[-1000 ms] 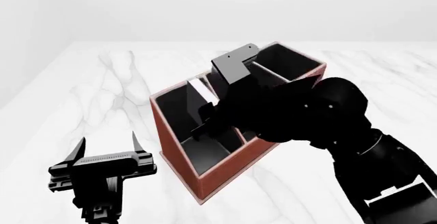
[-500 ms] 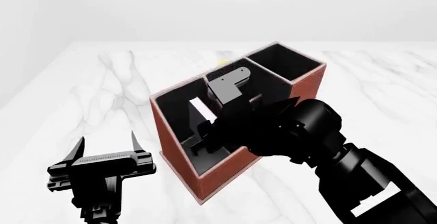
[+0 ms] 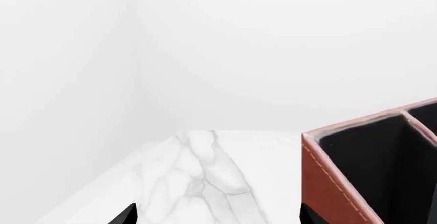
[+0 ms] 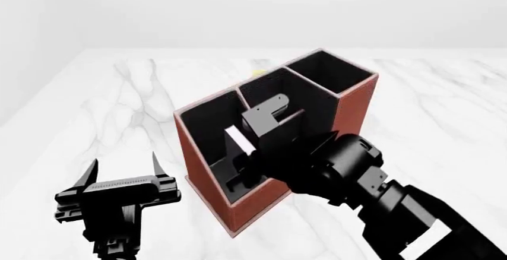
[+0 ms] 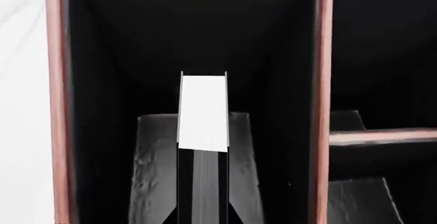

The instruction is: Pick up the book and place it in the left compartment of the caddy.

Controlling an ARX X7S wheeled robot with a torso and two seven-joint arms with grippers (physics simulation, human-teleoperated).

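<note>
The reddish-brown caddy stands on the marble table; its corner also shows in the left wrist view. My right gripper is shut on the thin black book, held upright with its white page edges up, lowered inside the long left compartment. In the right wrist view the book stands between that compartment's walls, above its floor, with the divided slot beside it. My left gripper is open and empty, over the table left of the caddy.
The white marble table runs to a white wall behind. A small yellow object peeks out behind the caddy. The tall square slot is at the caddy's far end.
My right arm has moved down and toward me, carrying the book lower into the left compartment. The left gripper has not moved.
</note>
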